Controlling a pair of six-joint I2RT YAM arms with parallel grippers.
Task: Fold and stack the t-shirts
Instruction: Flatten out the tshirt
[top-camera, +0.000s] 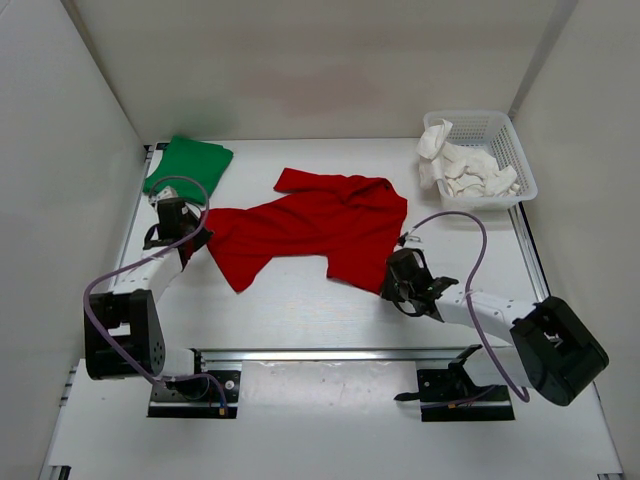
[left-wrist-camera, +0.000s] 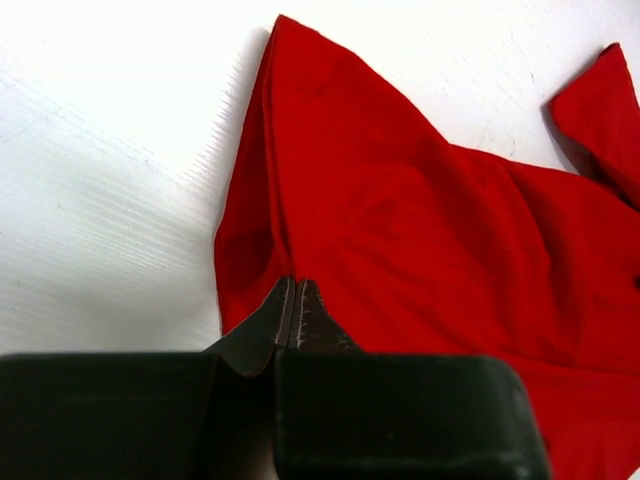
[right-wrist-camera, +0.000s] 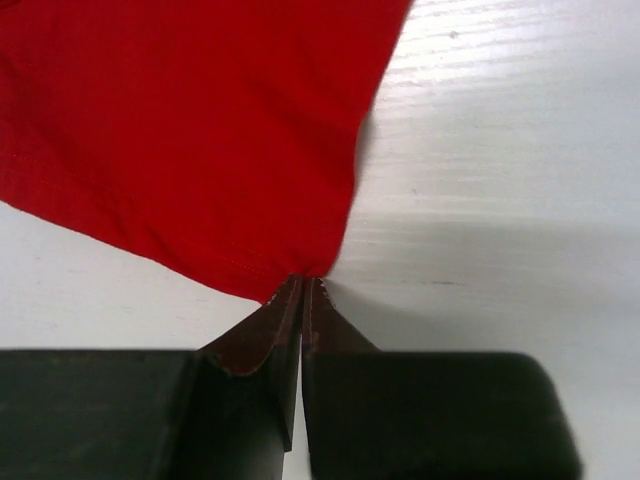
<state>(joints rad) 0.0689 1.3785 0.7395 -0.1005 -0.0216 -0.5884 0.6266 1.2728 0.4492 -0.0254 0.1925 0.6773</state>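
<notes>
Lying spread and rumpled across the middle of the tabletop (top-camera: 300, 305), the red t-shirt (top-camera: 320, 225) is gripped at two places. The left claw (left-wrist-camera: 295, 298) is clenched on the shirt's left edge, its two fingertips pressed together with a fold of red cloth bunched between them. The cloth fans away from that pinch toward the middle of the tabletop. The right claw (right-wrist-camera: 303, 290) is clenched on the shirt's near right corner, where the stitched hem meets the side edge. Its fingertips meet right at the point of the cloth, with bare tabletop to the right of them. The green t-shirt (top-camera: 190, 163) sits folded in the far left corner of the tabletop, apart from the red one. The white t-shirt (top-camera: 465, 170) lies crumpled inside the white mesh basket (top-camera: 521, 165), which stands in the far right corner.
</notes>
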